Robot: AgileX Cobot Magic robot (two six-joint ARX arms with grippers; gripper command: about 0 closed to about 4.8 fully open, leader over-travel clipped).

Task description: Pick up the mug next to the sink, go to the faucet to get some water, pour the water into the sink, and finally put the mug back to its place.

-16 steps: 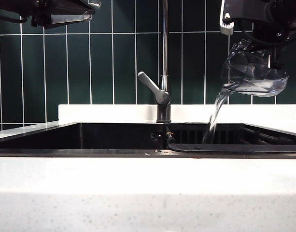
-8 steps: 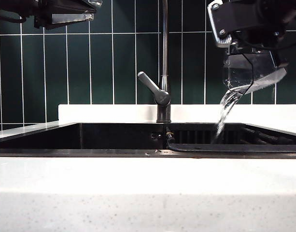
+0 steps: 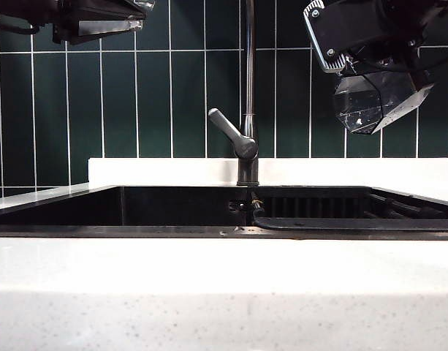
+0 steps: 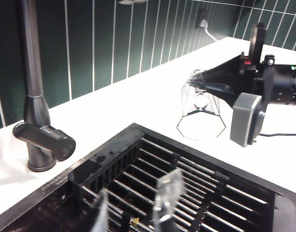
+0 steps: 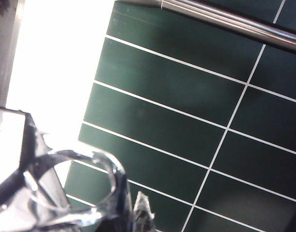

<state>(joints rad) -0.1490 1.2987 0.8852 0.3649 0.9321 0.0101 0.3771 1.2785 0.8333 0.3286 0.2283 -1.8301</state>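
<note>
The clear faceted mug (image 3: 371, 104) hangs tipped over, mouth down and to the left, above the right part of the black sink (image 3: 172, 208). No water falls from it. My right gripper (image 3: 370, 77) is shut on its handle at the upper right of the exterior view. The left wrist view shows the mug (image 4: 201, 113) beside the sink. The right wrist view shows its glass wall (image 5: 65, 193) close up. The faucet (image 3: 248, 80) stands at the middle with its grey lever (image 3: 231, 131) angled left. My left gripper (image 3: 107, 25) hovers at the top left, open (image 4: 133, 208) and empty.
A ribbed dark rack (image 4: 186, 179) fills the sink's right side. White speckled counter (image 3: 224, 292) runs along the front and behind the sink. Dark green tiles (image 3: 136, 102) cover the back wall. A white plug and cable (image 4: 205, 30) sit at the wall.
The right gripper has rolled the mug further over and shifted a little left. The stream of water falling into the sink has stopped. The left gripper has stayed put.
</note>
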